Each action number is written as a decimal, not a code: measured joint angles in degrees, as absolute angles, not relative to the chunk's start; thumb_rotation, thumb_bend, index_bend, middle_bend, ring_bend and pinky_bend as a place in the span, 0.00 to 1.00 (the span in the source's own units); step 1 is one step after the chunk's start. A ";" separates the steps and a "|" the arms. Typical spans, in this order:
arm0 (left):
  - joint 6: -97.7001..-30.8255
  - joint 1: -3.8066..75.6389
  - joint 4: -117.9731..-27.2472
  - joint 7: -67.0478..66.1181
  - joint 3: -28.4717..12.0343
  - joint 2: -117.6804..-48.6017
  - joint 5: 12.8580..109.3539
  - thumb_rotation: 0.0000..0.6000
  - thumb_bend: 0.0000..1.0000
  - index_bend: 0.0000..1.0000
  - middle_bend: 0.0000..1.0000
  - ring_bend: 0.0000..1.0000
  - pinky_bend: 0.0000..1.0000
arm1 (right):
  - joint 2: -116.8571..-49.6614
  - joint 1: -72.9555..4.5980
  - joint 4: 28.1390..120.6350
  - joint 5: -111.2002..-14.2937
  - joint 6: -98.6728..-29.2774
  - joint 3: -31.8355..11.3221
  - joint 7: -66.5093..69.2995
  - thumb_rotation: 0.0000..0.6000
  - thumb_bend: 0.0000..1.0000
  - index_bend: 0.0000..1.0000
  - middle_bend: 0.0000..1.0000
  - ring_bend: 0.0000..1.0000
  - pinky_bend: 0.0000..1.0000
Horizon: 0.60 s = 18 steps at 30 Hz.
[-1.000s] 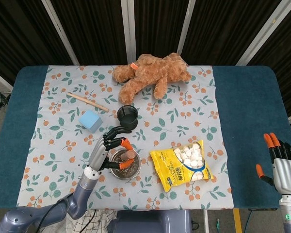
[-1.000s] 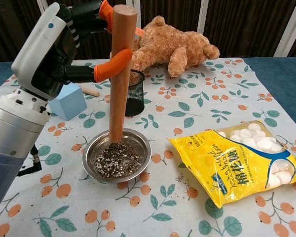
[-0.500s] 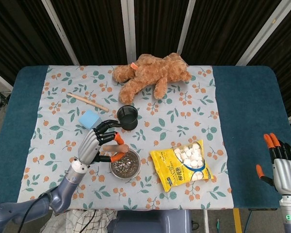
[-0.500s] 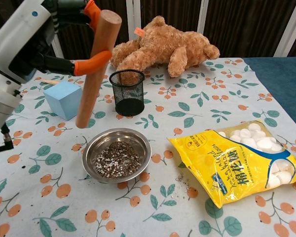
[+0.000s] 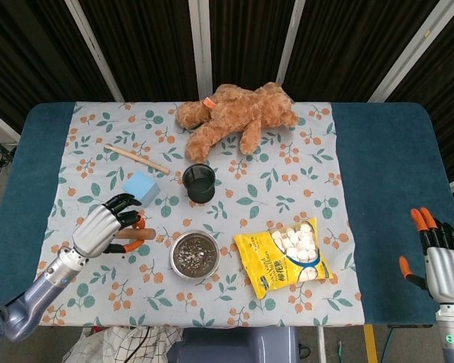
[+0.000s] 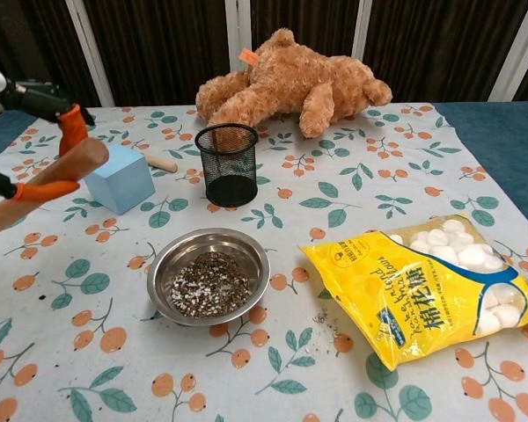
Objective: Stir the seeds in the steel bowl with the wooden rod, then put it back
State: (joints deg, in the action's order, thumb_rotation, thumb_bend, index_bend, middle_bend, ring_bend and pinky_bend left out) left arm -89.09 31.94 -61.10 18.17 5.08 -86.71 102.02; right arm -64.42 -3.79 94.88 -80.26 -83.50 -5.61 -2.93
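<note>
A: Start big. The desk (image 5: 386, 151) has only a bare strip to the left of the steel bowl (image 5: 195, 254), and that is where the left hand (image 5: 106, 227) hangs, holding the wooden rod (image 6: 44, 185) nearly flat, well clear of the bowl.

B: So the fingers (image 5: 121, 203) are wrapped round the rod?

A: Yes, the orange tips grip it in both views. The right hand (image 5: 439, 261) waits at the far right edge, holding nothing, its fingers straight and apart.

B: What could go wrong from here?

A: I see 3 risks. A round rod set down flat on the cloth could roll off the near edge if let go before it rests. The blue block (image 5: 140, 187) and the mesh cup (image 5: 200, 182) stand just beyond the hand, so a wide swing could knock either.

B: And the third?

A: The seeds (image 6: 209, 285) sit heaped in a shallow bowl; a few already lie on the cloth near the snack bag (image 5: 287, 257). If the rod's end drifts back right, it could catch the rim and tip more out.

B: Is that thin stick (image 5: 136, 159) up top the rod's place?

A: I cannot tell.
</note>
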 measured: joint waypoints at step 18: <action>-82.99 30.43 -51.85 16.30 8.73 -88.72 103.82 1.00 0.78 0.61 0.69 0.29 0.22 | -64.34 -3.80 94.91 -80.25 -83.45 -5.68 -2.70 1.00 0.42 0.00 0.00 0.00 0.00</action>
